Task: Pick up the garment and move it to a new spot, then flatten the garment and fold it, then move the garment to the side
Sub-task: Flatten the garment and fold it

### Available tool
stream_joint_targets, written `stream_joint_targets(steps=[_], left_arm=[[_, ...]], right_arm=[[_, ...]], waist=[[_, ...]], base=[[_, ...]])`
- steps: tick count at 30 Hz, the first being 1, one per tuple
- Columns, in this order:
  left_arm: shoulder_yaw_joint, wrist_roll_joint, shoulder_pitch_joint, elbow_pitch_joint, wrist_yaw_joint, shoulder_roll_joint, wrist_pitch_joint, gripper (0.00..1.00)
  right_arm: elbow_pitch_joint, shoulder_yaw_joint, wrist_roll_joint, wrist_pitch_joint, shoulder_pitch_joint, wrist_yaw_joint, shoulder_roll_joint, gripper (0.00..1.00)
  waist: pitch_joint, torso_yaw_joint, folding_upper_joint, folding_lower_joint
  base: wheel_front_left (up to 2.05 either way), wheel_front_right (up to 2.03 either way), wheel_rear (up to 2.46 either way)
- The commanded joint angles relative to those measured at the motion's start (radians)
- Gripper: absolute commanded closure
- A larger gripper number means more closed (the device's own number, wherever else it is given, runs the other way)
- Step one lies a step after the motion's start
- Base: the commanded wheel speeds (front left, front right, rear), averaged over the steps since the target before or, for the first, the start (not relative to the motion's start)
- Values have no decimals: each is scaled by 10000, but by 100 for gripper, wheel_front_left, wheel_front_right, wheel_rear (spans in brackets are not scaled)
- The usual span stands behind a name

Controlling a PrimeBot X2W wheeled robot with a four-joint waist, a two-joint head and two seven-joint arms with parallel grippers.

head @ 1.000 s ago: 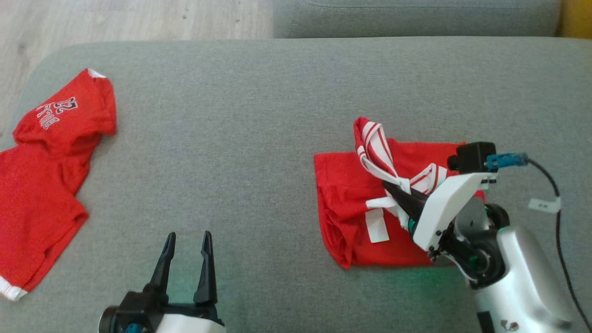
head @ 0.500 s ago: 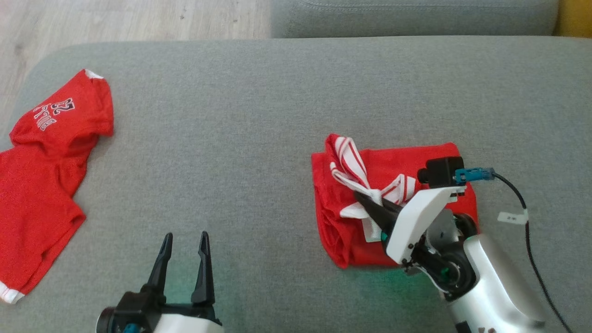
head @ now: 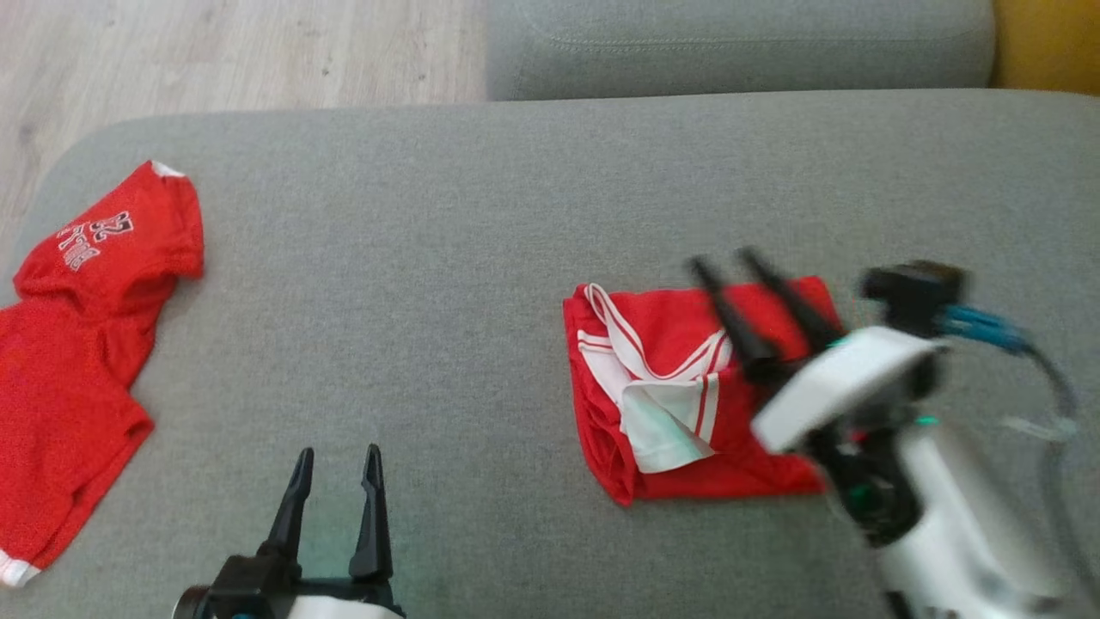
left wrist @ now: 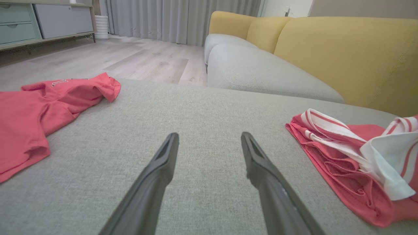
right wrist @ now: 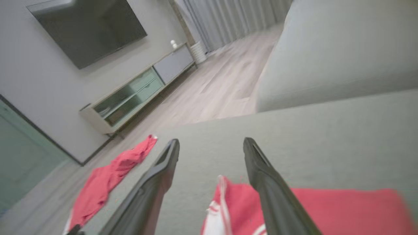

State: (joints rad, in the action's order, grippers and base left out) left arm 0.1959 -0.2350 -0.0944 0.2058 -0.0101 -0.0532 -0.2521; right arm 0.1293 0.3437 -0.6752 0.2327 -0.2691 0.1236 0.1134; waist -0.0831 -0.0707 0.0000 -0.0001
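The right hand stood with its two long dark fingers spread apart and nothing between them, blurred in the head view, slanting up and to the left over the right part of a folded red mesh garment with white striped trim. In the right wrist view the same open hand hung above the near edge of the garment, its fingertips reaching past the cloth over bare upholstery. The garment lay in a rough rectangle on the right half of a wide grey upholstered seat, its white striped band turned back across its middle.

The left hand was also open and empty, low at the near edge of the seat, well apart from the garment. The left wrist view showed its fingers pointing across bare grey fabric, the garment off to their right.

A loose red T-shirt with white lettering lay crumpled at the far left end of the seat. Beyond the seat were a second grey cushion and pale wooden floor.
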Motion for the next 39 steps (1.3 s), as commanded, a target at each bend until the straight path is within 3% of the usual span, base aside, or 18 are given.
stream_joint_targets(steps=[1, 6, 10, 15, 16, 17, 18, 19, 30, 39], left_arm=[[-375, 110, 151, -375, -13, 30, -97, 0], [-539, 180, -1, -451, 36, 30, -97, 0], [-604, 208, -75, -462, 61, 30, -97, 0], [-568, 213, -136, -531, 40, 30, -97, 0], [-561, 212, -127, -542, 39, 30, -97, 0], [-557, 213, -98, -545, 41, 30, -97, 0], [-553, 216, -57, -552, 49, 30, -97, 0], [-539, 231, 33, -542, 80, 30, -97, 0], [-365, 249, 234, -364, 123, 30, -97, 0], [-362, 224, 140, -293, 80, 30, -97, 0]], right_arm=[[-496, -149, 524, -463, 75, 71, 358, 0], [-409, -1330, 2253, -1883, 1074, 71, 1345, 0], [24, -1891, 2787, -2547, 1716, 71, 1593, 0], [751, -1699, 3127, -2913, 1943, 71, 1603, 0], [879, -1587, 3092, -2932, 1879, 71, 1564, 9], [1014, -1456, 3018, -2890, 1784, 71, 1528, 57], [1123, -1282, 2974, -2851, 1637, 71, 1534, 88], [1386, -966, 2908, -2783, 1260, 71, 1555, 100], [3758, 1190, 2318, -2535, -388, 71, 1603, 100], [3872, 3343, 1052, -2545, -585, 71, 1679, 100]], waist=[[89, 49, 0, 1], [349, 192, 0, 1], [474, 288, 0, 1], [456, 384, 0, 1], [428, 388, 0, 1], [377, 386, 0, 1], [303, 380, 0, 1], [183, 354, 0, 1], [-26, -125, 0, 1], [103, -399, 0, 1]], base=[[0, 0, 0], [0, 0, 0], [0, 0, 0], [0, 0, 0], [0, 0, 0], [0, 0, 0], [0, 0, 0], [0, 0, 0], [0, 0, 0], [0, 0, 0]])
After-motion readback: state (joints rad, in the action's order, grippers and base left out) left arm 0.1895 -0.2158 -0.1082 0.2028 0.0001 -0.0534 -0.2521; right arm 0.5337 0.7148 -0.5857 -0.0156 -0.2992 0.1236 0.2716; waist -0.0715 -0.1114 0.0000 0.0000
